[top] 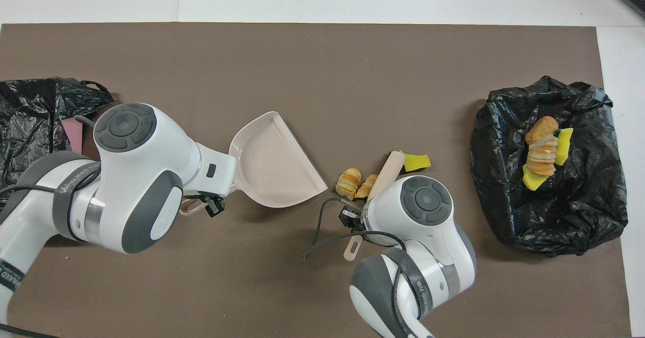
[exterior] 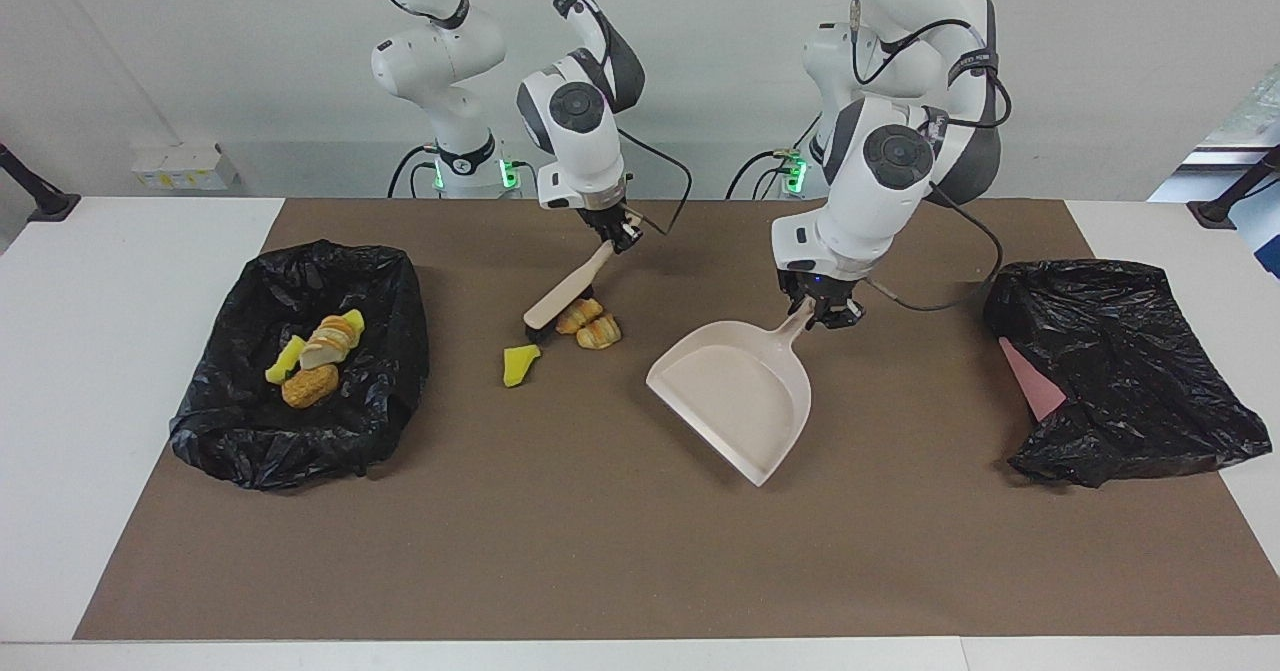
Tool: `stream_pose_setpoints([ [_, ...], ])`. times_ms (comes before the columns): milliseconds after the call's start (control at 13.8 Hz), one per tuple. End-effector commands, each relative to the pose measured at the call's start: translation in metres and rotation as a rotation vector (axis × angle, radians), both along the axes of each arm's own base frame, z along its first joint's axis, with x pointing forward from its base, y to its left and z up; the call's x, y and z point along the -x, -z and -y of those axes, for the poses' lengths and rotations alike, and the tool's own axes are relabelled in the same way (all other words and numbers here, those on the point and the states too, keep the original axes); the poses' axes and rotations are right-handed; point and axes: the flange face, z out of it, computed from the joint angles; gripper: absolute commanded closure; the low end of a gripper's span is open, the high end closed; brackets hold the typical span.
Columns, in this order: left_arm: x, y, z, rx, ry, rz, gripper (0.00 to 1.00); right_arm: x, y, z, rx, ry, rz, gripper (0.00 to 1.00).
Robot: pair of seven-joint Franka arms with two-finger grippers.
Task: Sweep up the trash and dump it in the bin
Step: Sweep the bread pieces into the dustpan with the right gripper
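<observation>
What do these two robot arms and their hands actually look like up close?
Both arms are glossy white, built of rounded segments with dark grey bands and round grey caps at the joints. Thin black cables loop along them, and green lights glow at their bases. The left hand and right hand are small black two-finger pincers on white wrist blocks. Small grey lettering runs along one band.

Brush [exterior: 566, 297] against two rolls [exterior: 590, 323] (dustpan [exterior: 735, 394] alongside, tilted).
</observation>
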Motion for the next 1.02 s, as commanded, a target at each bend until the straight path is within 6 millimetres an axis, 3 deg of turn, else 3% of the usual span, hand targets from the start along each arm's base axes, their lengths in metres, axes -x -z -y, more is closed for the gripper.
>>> stream_pose_setpoints([
  [0,0.039,0.003,0.003,0.0,0.105,0.015,1.0,-0.014,0.003,0.011,-0.011,-0.182,0.055,1.0],
  [291,0.054,0.009,0.034,-0.063,0.215,0.045,1.0,-0.025,0.015,0.03,-0.027,-0.436,0.087,1.0],
  [509,0.05,0.026,0.044,-0.079,0.245,0.065,1.0,-0.019,0.028,0.007,-0.04,-0.482,0.101,1.0],
  [945,0.051,0.04,0.063,-0.072,0.206,0.1,1.0,0.007,0.012,-0.057,-0.118,-0.542,0.12,1.0],
])
